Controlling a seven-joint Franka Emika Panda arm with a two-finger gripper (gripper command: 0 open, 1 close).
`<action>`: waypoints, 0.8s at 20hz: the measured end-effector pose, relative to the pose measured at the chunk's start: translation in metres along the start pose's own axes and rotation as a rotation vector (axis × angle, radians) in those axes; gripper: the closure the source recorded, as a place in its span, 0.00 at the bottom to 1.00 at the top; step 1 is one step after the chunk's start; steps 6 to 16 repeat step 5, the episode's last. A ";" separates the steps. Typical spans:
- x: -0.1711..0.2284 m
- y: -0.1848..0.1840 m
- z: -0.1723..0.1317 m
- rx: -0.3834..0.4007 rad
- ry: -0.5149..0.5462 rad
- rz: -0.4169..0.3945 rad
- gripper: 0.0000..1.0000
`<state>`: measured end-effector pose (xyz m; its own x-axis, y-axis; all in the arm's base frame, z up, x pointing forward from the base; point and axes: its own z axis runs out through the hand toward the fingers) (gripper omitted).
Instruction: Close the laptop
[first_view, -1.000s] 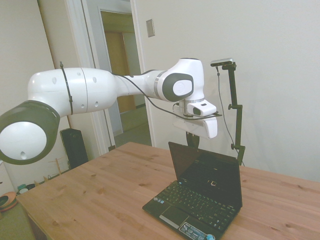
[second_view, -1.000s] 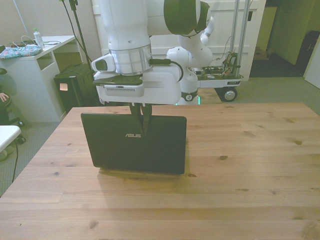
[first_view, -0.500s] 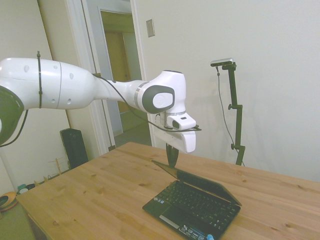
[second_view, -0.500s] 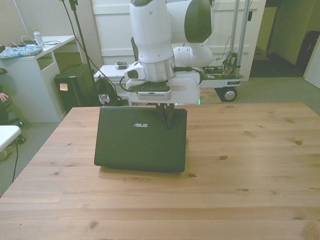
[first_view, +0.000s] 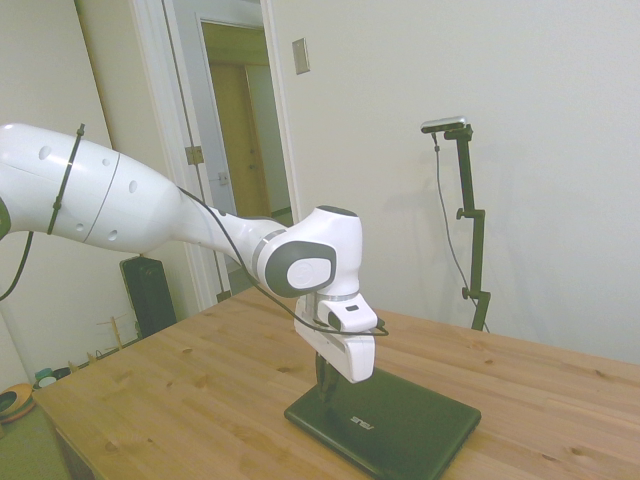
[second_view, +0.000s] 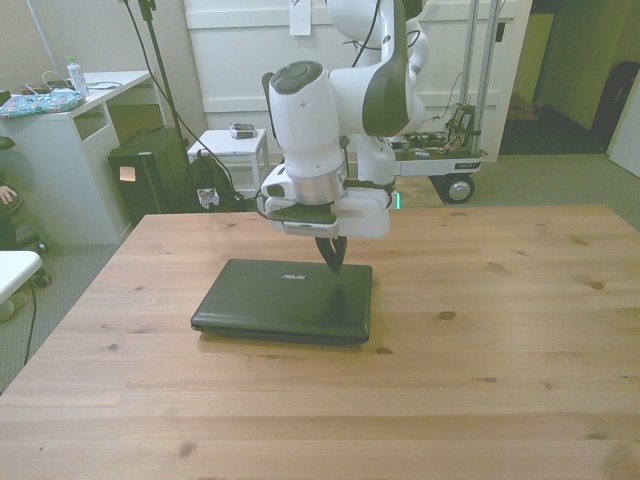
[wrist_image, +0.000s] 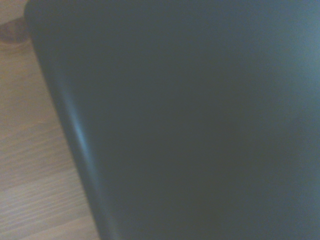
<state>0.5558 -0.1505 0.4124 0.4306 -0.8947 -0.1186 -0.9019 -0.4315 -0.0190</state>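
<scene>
The black laptop (first_view: 395, 425) (second_view: 285, 300) lies flat on the wooden table (second_view: 480, 340) with its lid down, logo facing up. My gripper (second_view: 335, 266) (first_view: 322, 385) points straight down with its fingers shut together, their tips just above the lid near its far edge, toward the front view's right. Nothing is held between the fingers. The wrist view is filled by the blurred dark lid (wrist_image: 190, 120), with a strip of table wood along one side.
Bare wooden tabletop surrounds the laptop on all sides. Beyond the table stand a white desk (second_view: 70, 120), a small white stool (second_view: 232, 145) and a wheeled cart (second_view: 440, 150). A doorway (first_view: 240, 150) opens behind the table in the side view.
The lid went from upright to half lowered to fully flat on the base. My gripper came down with it, pressing the lid's edge toward the table.
</scene>
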 end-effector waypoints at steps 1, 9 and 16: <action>-0.014 -0.006 -0.018 0.026 0.016 -0.026 1.00; -0.101 -0.022 -0.101 0.118 0.055 -0.152 0.00; -0.101 -0.022 -0.101 0.118 0.055 -0.152 0.00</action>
